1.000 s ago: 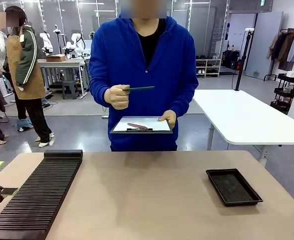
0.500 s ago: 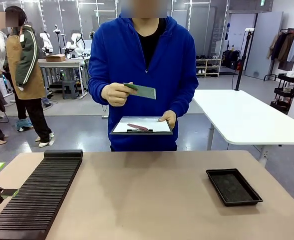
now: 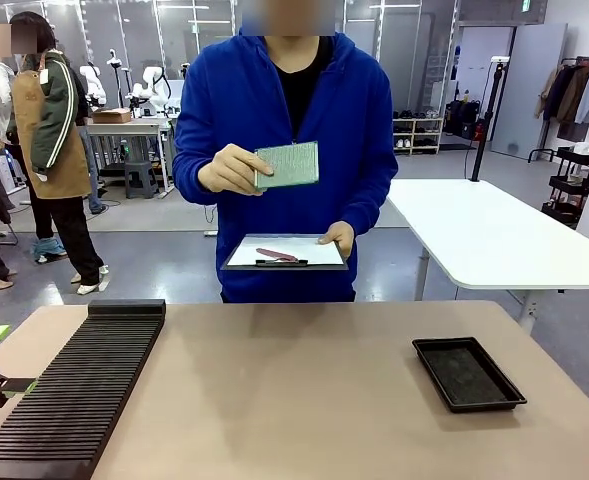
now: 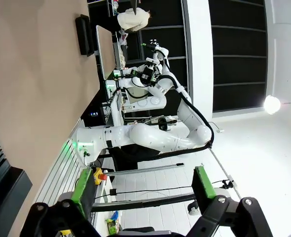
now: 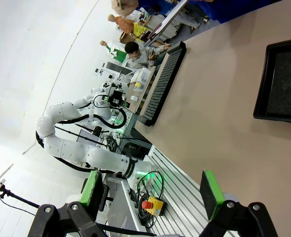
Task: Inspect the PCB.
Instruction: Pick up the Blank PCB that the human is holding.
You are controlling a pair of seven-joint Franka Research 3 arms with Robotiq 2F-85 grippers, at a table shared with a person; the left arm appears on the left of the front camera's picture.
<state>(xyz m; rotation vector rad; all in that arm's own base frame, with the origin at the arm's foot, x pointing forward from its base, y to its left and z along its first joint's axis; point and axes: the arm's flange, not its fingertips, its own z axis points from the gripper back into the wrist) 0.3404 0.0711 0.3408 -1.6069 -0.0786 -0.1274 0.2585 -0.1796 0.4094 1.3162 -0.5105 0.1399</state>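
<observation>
The PCB (image 3: 288, 165) is at upper centre of the front view, held up by a person's hand (image 3: 232, 170) above a clipboard (image 3: 284, 252). Its face is toward the camera and its long axis is level. It lies far across the counter (image 3: 294, 400) from both pincers, and the hand is nearest. The wrist views add the left pincer (image 4: 143, 183) and right pincer (image 5: 150, 190), both spread wide and empty.
</observation>
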